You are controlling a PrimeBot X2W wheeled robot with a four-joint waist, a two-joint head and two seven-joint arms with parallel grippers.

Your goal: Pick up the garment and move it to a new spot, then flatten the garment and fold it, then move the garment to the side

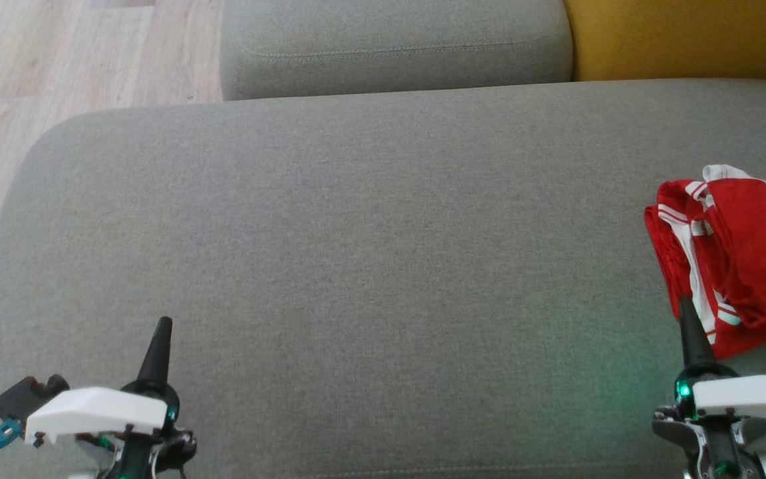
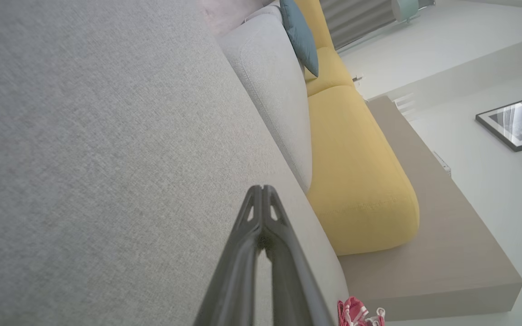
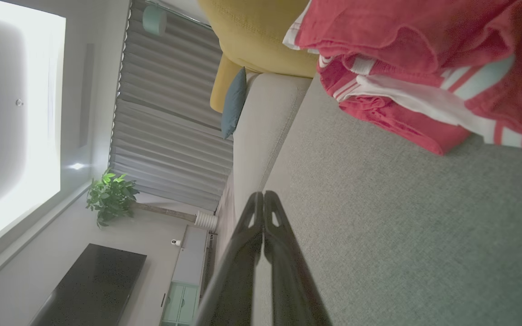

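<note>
The garment (image 1: 749, 253) is red with white stripes and lies folded at the right edge of the grey sofa seat (image 1: 356, 253). In the right wrist view the garment (image 3: 424, 68) fills the upper right. My right gripper (image 1: 687, 307) is shut and empty, its tip just in front of the garment's near edge. In its own view the right gripper (image 3: 263, 194) has both fingers pressed together over bare cushion. My left gripper (image 1: 164, 324) is shut and empty at the lower left, far from the garment. The left gripper (image 2: 261, 189) shows closed tips, and a bit of the garment (image 2: 356, 313) peeks in at the bottom.
A grey back cushion (image 1: 396, 46) and a yellow cushion (image 1: 682, 36) stand behind the seat. Wooden floor (image 1: 57, 73) lies off the seat's left edge. A blue pillow (image 2: 299, 34) leans against the sofa back farther along.
</note>
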